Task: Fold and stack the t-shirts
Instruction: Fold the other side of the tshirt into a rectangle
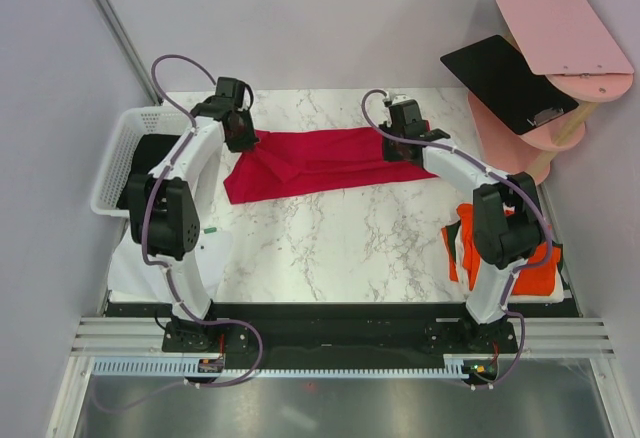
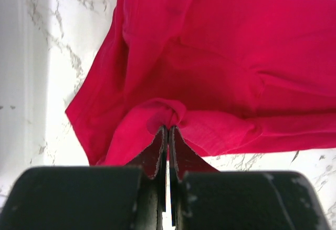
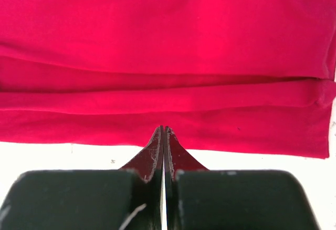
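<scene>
Your work surface is a white marble-patterned table point(image 1: 330, 238) in a pale-walled cell. The crimson t-shirt point(image 1: 320, 161) lies across its far half, stretched between the two arms. Its left end is bunched and skewed toward you; its right end lies flatter, with folds running lengthwise.

The left gripper point(image 2: 168, 131) is clamped tight on a knot of crimson cloth at the left end, and the fabric puckers where the fingertips meet. The right gripper point(image 3: 164, 130) is likewise fully closed, with its tips at the near hem of the shirt's right end. The hem runs straight past them, so you cannot confirm from the wrist view whether any cloth is caught.

A white mesh basket point(image 1: 115, 158) stands at the table's left edge with a black garment point(image 1: 150, 153) inside. Orange-red t-shirts point(image 1: 535, 276) lie at the near right, partly hidden by the right arm. A black board point(image 1: 505, 83) and pink boards point(image 1: 560, 28) rest on a pink stand at the far right, off the table.
</scene>
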